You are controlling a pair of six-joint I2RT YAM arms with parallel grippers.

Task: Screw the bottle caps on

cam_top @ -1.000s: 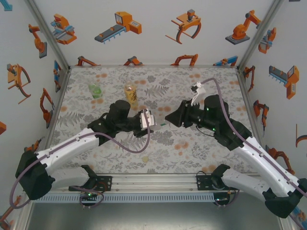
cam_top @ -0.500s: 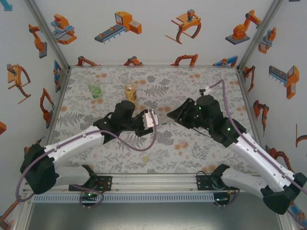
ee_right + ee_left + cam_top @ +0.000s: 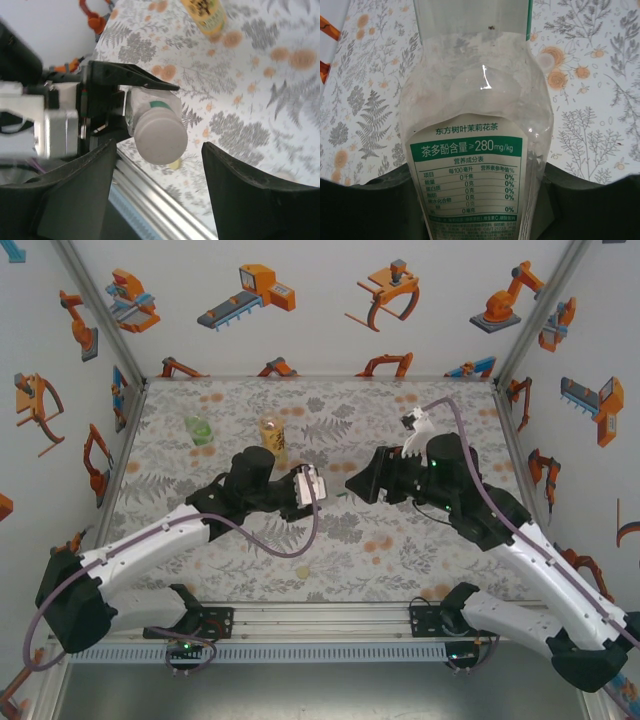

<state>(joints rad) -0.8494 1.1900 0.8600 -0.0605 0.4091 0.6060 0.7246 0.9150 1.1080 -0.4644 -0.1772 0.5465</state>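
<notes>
White cap (image 3: 161, 141): on bottle (image 3: 479, 150) neck, between parted right fingers (image 3: 250, 200).
Left fingers (image 3: 362, 212): clamped on bottle.
Advice: close squarely, twist on axis.

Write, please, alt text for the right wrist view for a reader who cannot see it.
A white cap sits on a clear bottle gripped by the left pincer, between the right pincer's open fingers. An amber bottle stands behind on the floral table.

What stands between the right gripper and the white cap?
Nothing visible. The right gripper stands open around the white cap, not touching it; the cap sits on the bottle held by the left gripper.
</notes>
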